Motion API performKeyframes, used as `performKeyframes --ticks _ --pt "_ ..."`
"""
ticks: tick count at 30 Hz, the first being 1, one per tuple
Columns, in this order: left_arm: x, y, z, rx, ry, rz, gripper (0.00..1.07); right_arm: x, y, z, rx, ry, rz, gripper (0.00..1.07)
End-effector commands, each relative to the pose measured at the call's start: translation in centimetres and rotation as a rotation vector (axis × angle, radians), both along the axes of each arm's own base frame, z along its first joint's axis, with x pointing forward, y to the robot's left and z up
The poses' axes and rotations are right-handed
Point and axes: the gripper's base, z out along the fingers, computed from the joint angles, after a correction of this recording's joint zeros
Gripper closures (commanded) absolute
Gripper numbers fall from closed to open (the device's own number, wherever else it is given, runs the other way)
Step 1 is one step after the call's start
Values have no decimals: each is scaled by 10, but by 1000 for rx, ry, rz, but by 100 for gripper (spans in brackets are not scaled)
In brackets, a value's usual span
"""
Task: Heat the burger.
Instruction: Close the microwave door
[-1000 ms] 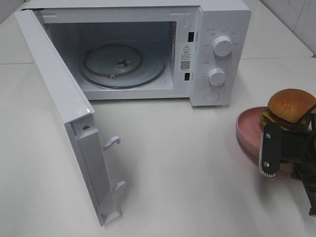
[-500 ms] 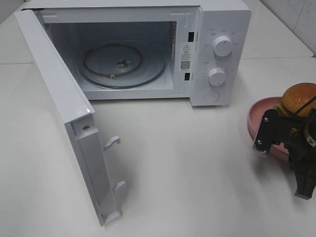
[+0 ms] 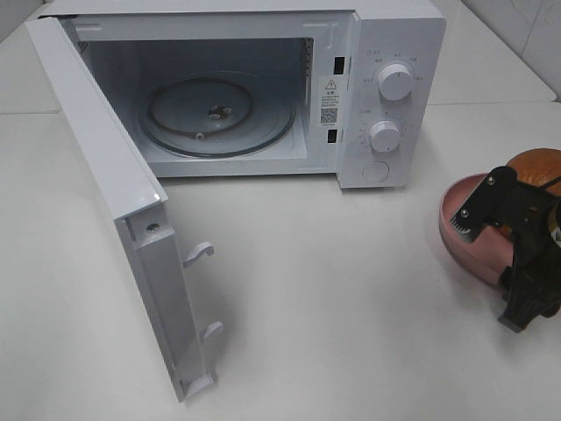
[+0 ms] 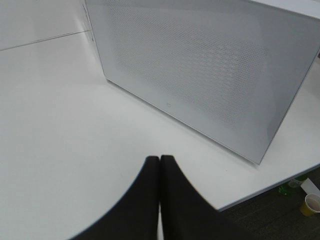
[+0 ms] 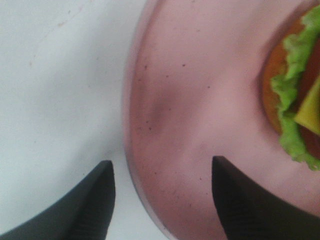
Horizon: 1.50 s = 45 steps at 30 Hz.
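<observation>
Setting: robot test bench, not a working kitchen. A white microwave (image 3: 245, 88) stands door open on a plain white table (image 3: 333, 289) with no other kitchen fittings around it. The left wrist view shows dark floor past the table edge, with a paper cup (image 4: 312, 203) there.

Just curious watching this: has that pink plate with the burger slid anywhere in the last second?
Yes. The pink plate slid right, away from the microwave.
</observation>
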Motion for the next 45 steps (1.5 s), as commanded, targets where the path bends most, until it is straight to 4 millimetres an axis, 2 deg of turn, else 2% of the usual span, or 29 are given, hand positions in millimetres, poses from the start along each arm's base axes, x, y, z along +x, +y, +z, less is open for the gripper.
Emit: performKeyframes --ticks 1,2,11,14,15,17,19,20,23,24,25,27,28,31,33,34,35,36,37,38,39,41,42,43,44,45 --pt "0 0 0 -11 -14 5 106 -1 -1 11 49 -45 -101 49" --pt "0 0 0 -11 -14 5 106 -4 0 17 91 -64 -177 49" --pt "0 0 0 -11 -14 5 106 -13 2 35 240 -79 -429 49" --pt "0 0 0 -11 -14 5 106 -13 7 53 327 -54 -566 49" --pt "0 0 0 -11 -14 5 106 -13 7 53 327 -54 -566 49" --pt "0 0 0 -11 -14 5 106 -12 14 72 377 31 -624 48" --pt "0 0 0 -11 -14 5 106 -12 14 72 377 31 -624 48" --pt "0 0 0 -11 -14 5 106 -8 14 83 393 58 -627 48" --pt "0 0 0 -11 -14 5 106 -1 5 96 435 88 -691 48" --pt "0 0 0 -11 -14 5 106 -1 5 96 435 88 -691 48" --pt "0 0 0 -11 -14 5 106 1 -4 99 449 98 -733 48" --pt "0 0 0 -11 -14 5 106 1 -4 99 449 98 -733 48" --pt "0 0 0 -11 -14 5 106 0 -20 107 475 81 -807 48" --pt "0 0 0 -11 -14 5 106 -2 -23 110 483 71 -822 48" --pt "0 0 0 -11 -14 5 106 -18 -35 125 494 20 -863 48" --pt "0 0 0 -11 -14 5 106 -18 -35 125 494 20 -863 48" --pt "0 0 0 -11 -14 5 106 -31 -38 131 477 -11 -877 48" --pt "0 0 0 -11 -14 5 106 -31 -38 131 477 -11 -877 48" --pt "0 0 0 -11 -14 5 106 -44 -40 136 455 -34 -869 48" --pt "0 0 0 -11 -14 5 106 -44 -40 136 455 -34 -869 48" --pt "0 0 0 -11 -14 5 106 -59 -43 139 435 -54 -859 48" --pt "0 0 0 -11 -14 5 106 -59 -43 139 435 -54 -859 48" --pt "0 0 0 -11 -14 5 106 -80 -42 144 449 -74 -855 48" --pt "0 0 0 -11 -14 5 106 -80 -42 144 449 -74 -855 48" --pt "0 0 0 -11 -14 5 106 -95 -42 150 464 -105 -838 48" --pt "0 0 0 -11 -14 5 106 -95 -42 150 464 -105 -838 48"
